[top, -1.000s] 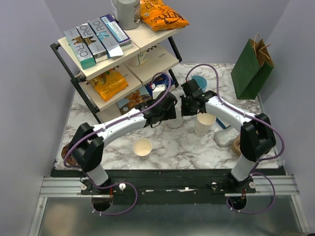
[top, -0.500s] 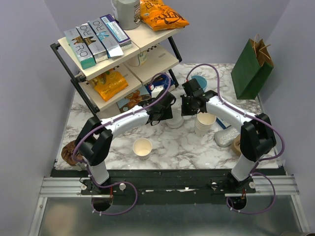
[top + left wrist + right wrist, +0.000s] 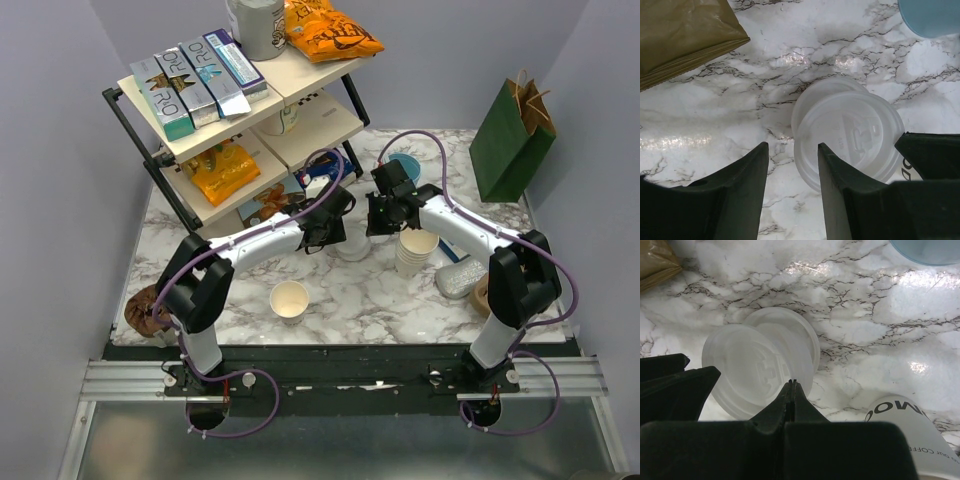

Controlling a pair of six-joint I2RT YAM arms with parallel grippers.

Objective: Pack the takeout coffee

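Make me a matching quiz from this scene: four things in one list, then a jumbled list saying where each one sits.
Things:
1. green paper bag
2. orange snack bag
3. lone open cream cup
4. white plastic lids

Places:
A. top shelf
B. middle of the table
C. far right corner of the table
D. toward the table's near edge, left of centre

Pairs: 1-C, 2-A, 3-D, 4-B

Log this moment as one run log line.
left gripper: open, at top lid edge | right gripper: shut at its rim | lid stack on marble table
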